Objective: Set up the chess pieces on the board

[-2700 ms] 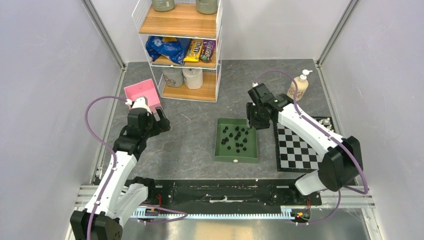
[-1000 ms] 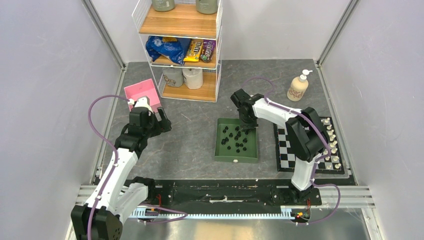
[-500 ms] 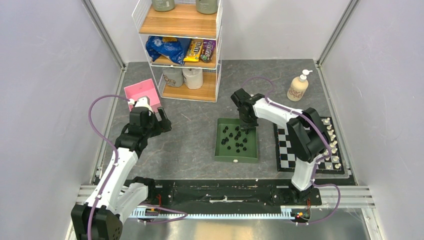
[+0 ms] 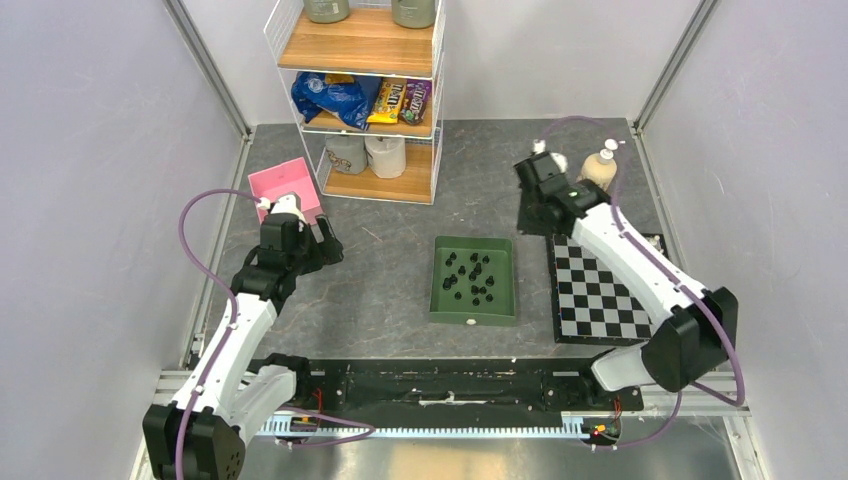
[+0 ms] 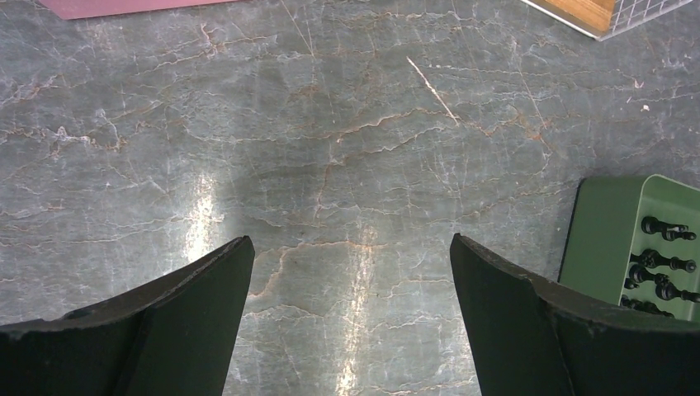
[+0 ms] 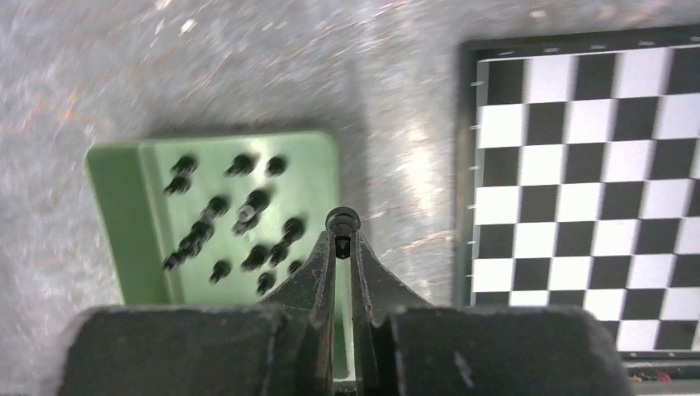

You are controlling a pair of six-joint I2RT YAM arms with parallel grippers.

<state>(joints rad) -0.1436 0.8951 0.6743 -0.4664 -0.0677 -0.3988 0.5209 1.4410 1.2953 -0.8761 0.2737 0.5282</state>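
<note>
Low in the centre of the right wrist view, the right gripper [image 6: 342, 247] is pinched shut on a single black chess piece [image 6: 342, 220]. Its rounded end pokes just past the fingertips, a narrow hold that probably suits so small a figure. Below it is bare table between the green tray [image 6: 111, 214] on the left and the board [image 6: 578, 165] on the right, so this looks like a carry toward a square. The other black chess pieces [image 4: 472, 275] lie loose in the tray at the middle of the overhead view, gathered there as the supply. The squares visible from the wrist are bare. At the overhead view's left, the left gripper [image 5: 351, 247] hangs with its jaws spread wide and empty over the table, well apart from the tray, apparently parked out of the way.
</note>
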